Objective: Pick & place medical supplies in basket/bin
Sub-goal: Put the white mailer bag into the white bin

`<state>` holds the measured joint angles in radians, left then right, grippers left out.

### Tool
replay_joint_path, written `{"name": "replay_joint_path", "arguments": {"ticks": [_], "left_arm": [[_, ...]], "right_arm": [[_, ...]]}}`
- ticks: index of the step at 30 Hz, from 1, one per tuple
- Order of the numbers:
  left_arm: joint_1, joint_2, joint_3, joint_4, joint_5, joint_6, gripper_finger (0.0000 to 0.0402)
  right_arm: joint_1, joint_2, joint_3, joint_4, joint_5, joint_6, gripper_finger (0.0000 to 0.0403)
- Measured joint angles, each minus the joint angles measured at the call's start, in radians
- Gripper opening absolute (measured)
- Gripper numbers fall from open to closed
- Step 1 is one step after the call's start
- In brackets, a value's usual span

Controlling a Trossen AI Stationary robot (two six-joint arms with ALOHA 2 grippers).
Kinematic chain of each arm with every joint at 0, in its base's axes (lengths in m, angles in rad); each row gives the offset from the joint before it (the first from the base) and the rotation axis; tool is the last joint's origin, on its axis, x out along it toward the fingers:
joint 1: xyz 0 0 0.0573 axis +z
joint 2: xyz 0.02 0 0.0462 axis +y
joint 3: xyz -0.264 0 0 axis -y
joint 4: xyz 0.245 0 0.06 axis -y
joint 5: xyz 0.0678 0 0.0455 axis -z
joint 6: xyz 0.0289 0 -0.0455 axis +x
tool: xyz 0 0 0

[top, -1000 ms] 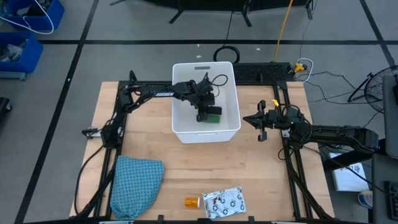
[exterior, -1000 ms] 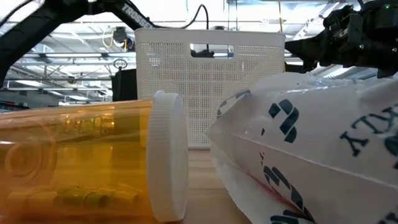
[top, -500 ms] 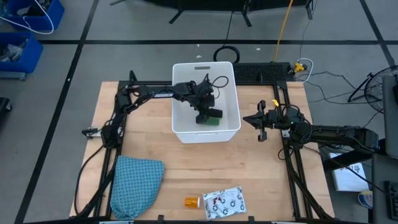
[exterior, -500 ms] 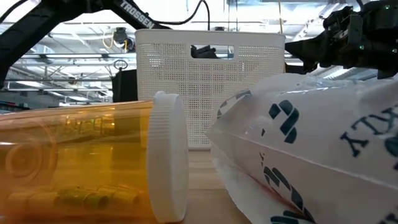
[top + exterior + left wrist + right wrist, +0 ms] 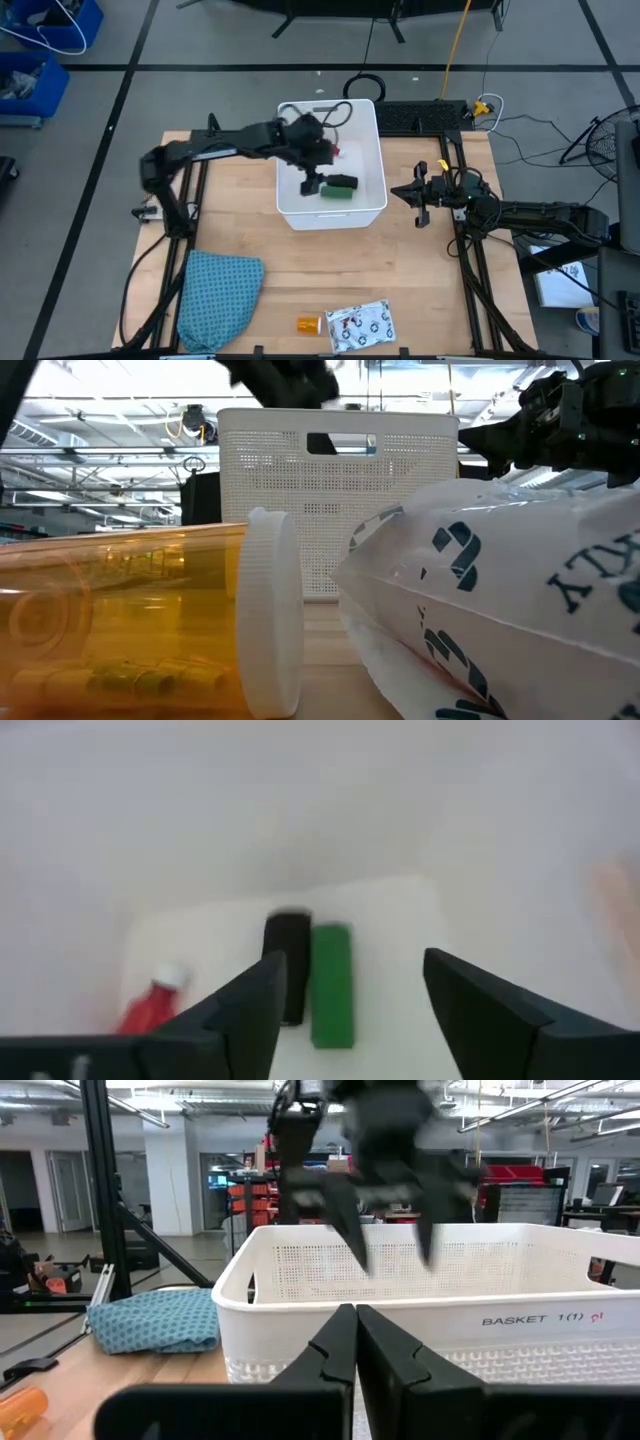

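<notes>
My left gripper (image 5: pixel 311 183) hangs open above the white basket (image 5: pixel 283 150) and holds nothing; in the right wrist view it (image 5: pixel 392 1252) stands above the basket's rim (image 5: pixel 500 1302). On the basket floor the green block (image 5: pixel 331 982) and the black oblong (image 5: pixel 289 960) lie side by side, with the red bottle (image 5: pixel 150 1008) nearby. The orange vial (image 5: pixel 309 324) and the patterned packet (image 5: pixel 361 325) lie at the table's near edge. My right gripper (image 5: pixel 418 206) waits shut to the right of the basket. The white roll does not show.
A teal-blue cloth (image 5: pixel 219 298) lies crumpled at the table's near left corner. The vial (image 5: pixel 130 625) and the packet (image 5: pixel 500 595) fill the low view in front of the basket (image 5: pixel 340 500). Bare wood lies between the basket and the near edge.
My left gripper has risen out of the basket and drawn back a little toward the table's left and far side, moving fast enough to blur. The green block and the black oblong stay on the basket floor. The right arm has kept still.
</notes>
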<state>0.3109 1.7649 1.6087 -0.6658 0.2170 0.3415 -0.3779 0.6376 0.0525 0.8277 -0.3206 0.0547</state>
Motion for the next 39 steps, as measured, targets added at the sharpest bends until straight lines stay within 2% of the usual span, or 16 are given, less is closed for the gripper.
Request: {"name": "replay_joint_path", "arguments": {"ticks": [4,8,12,17,22,27,30,33,37,39], "left_arm": [[-0.062,-0.161,-0.067,0.008,-0.039,0.001,0.0201],[-0.122,-0.339,-0.207,0.02,-0.17,-0.005,0.0148],[-0.17,-0.536,-0.465,0.135,-0.215,-0.052,0.0085],[-0.219,-0.757,-0.86,0.476,-0.183,-0.113,0.0012],[-0.234,-0.895,-1.13,0.823,-0.127,-0.185,0.0011],[-0.236,-0.949,-1.281,1.075,-0.014,-0.158,0.0003],[-0.237,-0.965,-1.302,1.059,0.021,-0.137,0.0011],[-0.236,-0.967,-1.3,1.047,0.032,-0.161,0.0021],[-0.25,-0.967,-1.3,1.074,0.13,-0.136,0.0023],[-0.255,-0.967,-1.3,1.11,0.1,-0.126,0.0023]], "right_arm": [[0.0,0.0,0.0,-0.002,0.0,0.012,0.0],[0.0,0.0,0.0,-0.002,-0.001,0.013,0.0],[0.0,0.0,0.0,-0.01,0.0,0.013,0.0],[0.0,0.0,0.0,-0.025,0.001,0.009,0.0],[0.0,0.0,0.0,-0.059,0.002,0.016,0.0],[0.0,0.0,0.0,-0.076,0.002,-0.005,0.0],[0.0,0.0,0.0,-0.027,0.012,-0.012,0.0],[0.0,0.0,0.0,0.069,0.031,0.068,0.0],[0.0,0.0,0.0,0.151,0.019,0.113,0.0],[0.0,0.0,0.0,0.162,0.005,0.097,0.0]]}}
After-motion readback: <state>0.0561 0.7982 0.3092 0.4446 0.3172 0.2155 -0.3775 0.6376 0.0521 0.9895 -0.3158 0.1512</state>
